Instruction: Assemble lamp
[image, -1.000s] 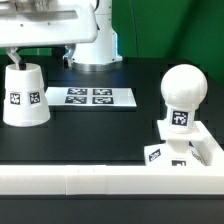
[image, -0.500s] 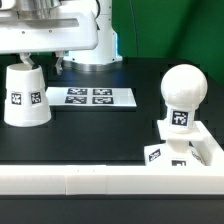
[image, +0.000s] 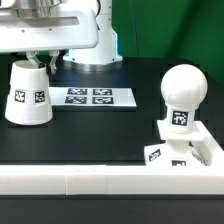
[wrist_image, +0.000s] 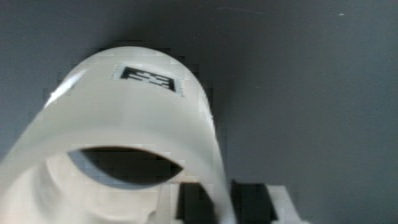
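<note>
Wrist view: white tapered shade (wrist_image: 134, 120) fills the frame's lower left, lying over a dark grey table surface (wrist_image: 320, 60). Narrow end w/ dark round opening sits nearest the cam; body widens away from it. One black-and-white square tag (wrist_image: 151, 76) shows on the shade's far part. Dark finger pad (wrist_image: 260, 197) sits just beside the opening, next to a pale finger part; jaws closed on the shade's rim.

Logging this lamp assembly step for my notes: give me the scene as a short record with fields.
shade: lamp shade on the table at the exterior view's left, narrow end up
gripper: gripper at the shade's top; jaws closed on its rim
bulb: bulb standing in the base, exterior view's right
marker board: marker board flat beside the shade
rail: white rail in front
</note>
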